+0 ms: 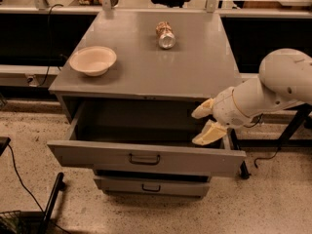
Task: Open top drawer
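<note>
The top drawer (97, 157) is a wide grey metal drawer with a small dark bail handle (144, 159) at its centre. It stands pulled well out of the grey cabinet, and its dark inside shows. My gripper (204, 124) is at the drawer's right end, above the right rear of the open drawer and just under the cabinet top's edge. Its two cream fingers (208, 134) are spread apart and hold nothing. The white arm (273, 89) reaches in from the right.
A lower grey drawer (151, 185) sits shut beneath. On the cabinet top (195, 67) are a cream bowl (92, 60) at the left and a tipped can (165, 34) at the back. A black pole (51, 204) and cable lie on the floor at the left.
</note>
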### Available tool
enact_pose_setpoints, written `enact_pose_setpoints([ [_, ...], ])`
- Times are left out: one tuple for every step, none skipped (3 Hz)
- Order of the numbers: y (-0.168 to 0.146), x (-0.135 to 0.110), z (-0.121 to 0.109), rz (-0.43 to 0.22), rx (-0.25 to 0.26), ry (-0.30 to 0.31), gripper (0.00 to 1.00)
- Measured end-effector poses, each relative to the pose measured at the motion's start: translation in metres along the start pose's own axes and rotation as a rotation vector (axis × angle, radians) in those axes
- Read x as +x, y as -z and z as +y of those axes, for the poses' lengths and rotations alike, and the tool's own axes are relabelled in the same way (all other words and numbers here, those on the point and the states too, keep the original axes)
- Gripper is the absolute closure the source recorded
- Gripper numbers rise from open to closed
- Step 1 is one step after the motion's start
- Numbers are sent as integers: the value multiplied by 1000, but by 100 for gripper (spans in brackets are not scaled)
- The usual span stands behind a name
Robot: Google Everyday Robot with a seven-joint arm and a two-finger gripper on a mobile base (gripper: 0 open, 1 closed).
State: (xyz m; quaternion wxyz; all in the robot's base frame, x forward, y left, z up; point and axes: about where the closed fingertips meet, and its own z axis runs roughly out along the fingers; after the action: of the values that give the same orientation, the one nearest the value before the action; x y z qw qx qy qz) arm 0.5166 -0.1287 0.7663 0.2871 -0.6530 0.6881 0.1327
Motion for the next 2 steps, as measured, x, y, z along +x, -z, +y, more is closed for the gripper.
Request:
enact_pose_setpoints([
  [-22, 14, 3, 102, -5, 50, 72],
  [-38, 29, 1, 158, -8, 70, 95],
])
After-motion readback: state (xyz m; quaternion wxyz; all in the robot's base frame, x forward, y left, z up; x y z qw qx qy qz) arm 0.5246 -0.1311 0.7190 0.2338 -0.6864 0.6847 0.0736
